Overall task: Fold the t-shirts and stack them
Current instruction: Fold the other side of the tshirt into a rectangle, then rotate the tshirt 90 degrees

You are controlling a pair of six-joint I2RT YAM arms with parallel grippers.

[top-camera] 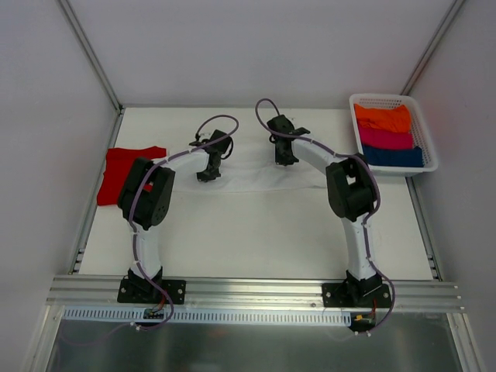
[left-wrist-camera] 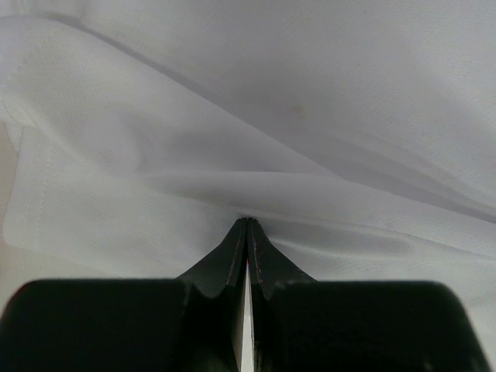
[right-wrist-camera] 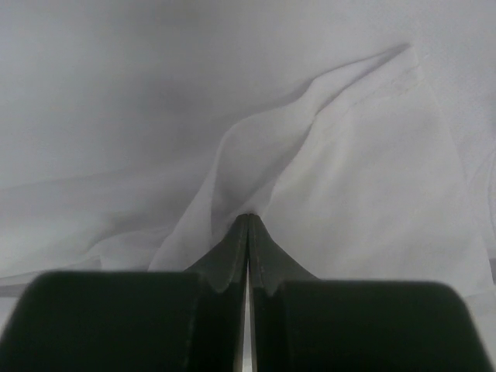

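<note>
The white t-shirt (top-camera: 248, 175) lies spread across the back middle of the table, thin and creased. My left gripper (top-camera: 208, 175) is down on its left part and my right gripper (top-camera: 284, 160) on its right part. In the left wrist view the left gripper (left-wrist-camera: 246, 221) is shut, with folds of the white t-shirt (left-wrist-camera: 256, 116) running out from its tips. Through the right wrist camera the right gripper (right-wrist-camera: 248, 217) is also shut, and a ridge of the white t-shirt (right-wrist-camera: 349, 178) rises from its tips. The red t-shirt (top-camera: 127, 172) lies folded at the table's left edge.
A white basket (top-camera: 428, 143) stands at the back right, holding folded orange (top-camera: 383, 117), pink (top-camera: 385, 138) and blue (top-camera: 392, 156) cloths. White walls close in the table on the left, back and right. A metal rail (top-camera: 256, 293) runs along the near edge by the arm bases.
</note>
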